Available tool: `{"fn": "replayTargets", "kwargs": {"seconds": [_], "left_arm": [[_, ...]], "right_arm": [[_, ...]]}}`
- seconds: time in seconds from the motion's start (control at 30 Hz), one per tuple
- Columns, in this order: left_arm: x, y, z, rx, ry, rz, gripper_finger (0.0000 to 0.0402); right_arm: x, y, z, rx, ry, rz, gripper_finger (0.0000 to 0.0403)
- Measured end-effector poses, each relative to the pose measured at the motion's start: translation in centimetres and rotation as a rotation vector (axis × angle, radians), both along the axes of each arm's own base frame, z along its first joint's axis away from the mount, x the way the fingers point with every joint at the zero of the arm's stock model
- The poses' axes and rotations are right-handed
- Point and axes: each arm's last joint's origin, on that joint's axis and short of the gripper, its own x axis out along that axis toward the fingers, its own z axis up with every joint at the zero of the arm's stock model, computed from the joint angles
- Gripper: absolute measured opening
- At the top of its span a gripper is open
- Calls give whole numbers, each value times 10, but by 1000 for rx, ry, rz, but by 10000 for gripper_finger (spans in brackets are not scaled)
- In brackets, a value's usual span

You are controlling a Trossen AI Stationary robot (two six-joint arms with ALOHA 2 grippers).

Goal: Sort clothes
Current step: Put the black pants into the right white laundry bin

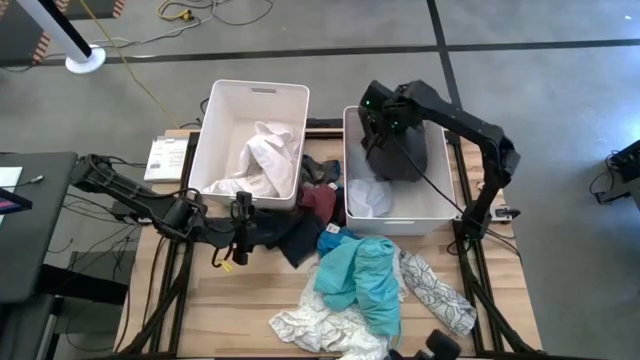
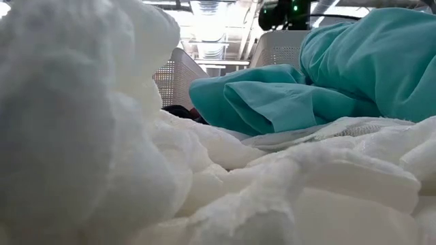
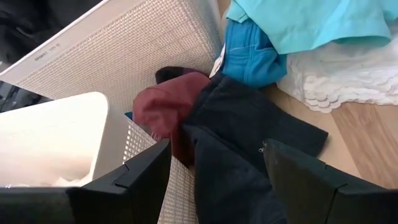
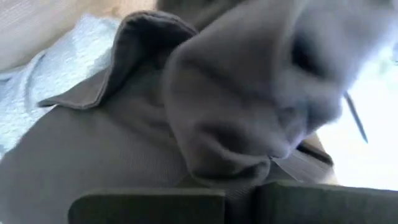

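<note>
My right gripper is above the right white bin, shut on a dark grey garment. My left gripper is open at the near side of the left white bin. In the left wrist view its fingers stand on either side of a dark navy garment that lies on the table against a maroon one. A teal garment, a blue one, a white lacy one and a white-patterned one lie heaped on the table's near half. My right gripper pinches a bunched fold of the dark grey garment between its two fingers, coming from above. The garment hangs in a bunch below the fingers, inside the right bin's far half. My left gripper has the navy garment between its open fingers; I cannot tell whether they touch it.
The left bin holds white garments. The right bin holds a white garment at its near end. In the low view white fluffy cloth and teal cloth fill the foreground. A paper booklet lies at the table's far left.
</note>
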Motion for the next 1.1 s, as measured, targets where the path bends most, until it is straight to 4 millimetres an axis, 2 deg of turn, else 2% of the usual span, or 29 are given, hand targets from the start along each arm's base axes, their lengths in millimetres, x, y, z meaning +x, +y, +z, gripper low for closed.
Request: {"fn": "replayTargets", "kwargs": {"seconds": [0.37,0.57,0.87,1.1], "left_arm": [[1,0,1,-6,-9,4,249],[3,5,3,-13,-29,29,249],[8,14,3,-64,-28,17,249],[11,19,2,-159,-3,-45,249]], "right_arm": [[2,0,-68,270,-49,98,13],[-5,-3,-99,297,-32,85,20],[-17,-11,-132,395,-135,63,30],[-21,-10,-146,424,-159,58,37]]}}
